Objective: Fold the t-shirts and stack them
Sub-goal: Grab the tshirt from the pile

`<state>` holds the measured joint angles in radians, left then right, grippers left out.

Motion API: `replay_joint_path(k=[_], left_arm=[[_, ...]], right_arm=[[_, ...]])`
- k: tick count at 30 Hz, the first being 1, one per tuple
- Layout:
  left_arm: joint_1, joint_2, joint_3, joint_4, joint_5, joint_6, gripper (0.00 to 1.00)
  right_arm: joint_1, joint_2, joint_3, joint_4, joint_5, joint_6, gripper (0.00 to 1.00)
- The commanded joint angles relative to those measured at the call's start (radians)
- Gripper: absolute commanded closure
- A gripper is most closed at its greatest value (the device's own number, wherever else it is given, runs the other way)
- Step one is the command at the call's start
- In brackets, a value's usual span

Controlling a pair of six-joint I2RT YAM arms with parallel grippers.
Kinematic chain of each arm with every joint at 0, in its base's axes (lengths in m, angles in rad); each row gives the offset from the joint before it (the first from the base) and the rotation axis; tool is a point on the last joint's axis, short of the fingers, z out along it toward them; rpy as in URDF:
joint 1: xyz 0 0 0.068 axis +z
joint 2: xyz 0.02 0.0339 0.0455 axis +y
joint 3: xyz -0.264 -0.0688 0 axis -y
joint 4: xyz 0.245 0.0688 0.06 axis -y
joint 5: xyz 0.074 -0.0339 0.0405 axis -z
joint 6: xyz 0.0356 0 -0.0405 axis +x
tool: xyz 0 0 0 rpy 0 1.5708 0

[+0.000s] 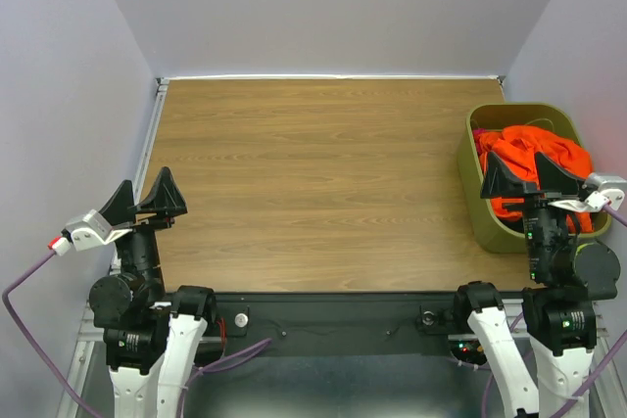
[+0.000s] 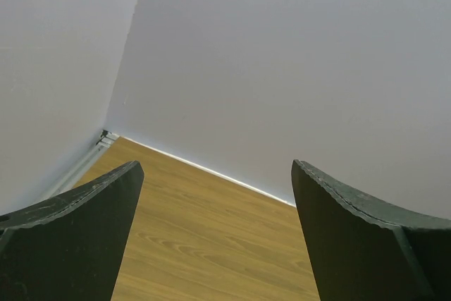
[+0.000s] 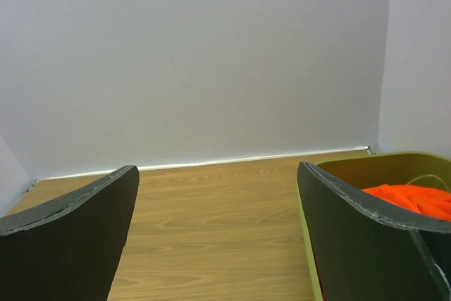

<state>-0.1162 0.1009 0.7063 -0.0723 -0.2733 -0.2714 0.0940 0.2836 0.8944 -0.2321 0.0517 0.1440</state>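
A bright orange t-shirt [image 1: 534, 154] lies crumpled in the olive-green tub [image 1: 470, 183] at the table's right edge, and a sliver of magenta cloth [image 1: 479, 134] shows at the tub's left inner wall. The orange t-shirt [image 3: 412, 199] also peeks over the tub rim [image 3: 373, 161] in the right wrist view. My right gripper [image 1: 534, 178] hovers open over the tub's near part, empty. My left gripper [image 1: 147, 200] stands open and empty at the table's left edge. In both wrist views the jaws stand wide apart over bare wood: left gripper [image 2: 217, 167], right gripper [image 3: 218, 168].
The wooden table [image 1: 313, 183] is walled in by pale lilac panels on the left, back and right. A black mounting bar [image 1: 333, 320] runs along the near edge between the two arm bases. Purple cables [image 1: 20, 291] trail from both wrists.
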Motion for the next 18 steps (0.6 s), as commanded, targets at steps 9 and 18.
replay_joint_path(k=[9, 18], left_arm=[[0.006, 0.118, -0.014, 0.057, 0.016, -0.041, 0.01], [-0.011, 0.244, -0.108, 0.104, 0.102, -0.026, 0.01]], right_arm=[[0.009, 0.080, -0.020, 0.010, 0.308, 0.081, 0.00], [0.009, 0.488, 0.141, -0.117, 0.710, 0.058, 0.00]])
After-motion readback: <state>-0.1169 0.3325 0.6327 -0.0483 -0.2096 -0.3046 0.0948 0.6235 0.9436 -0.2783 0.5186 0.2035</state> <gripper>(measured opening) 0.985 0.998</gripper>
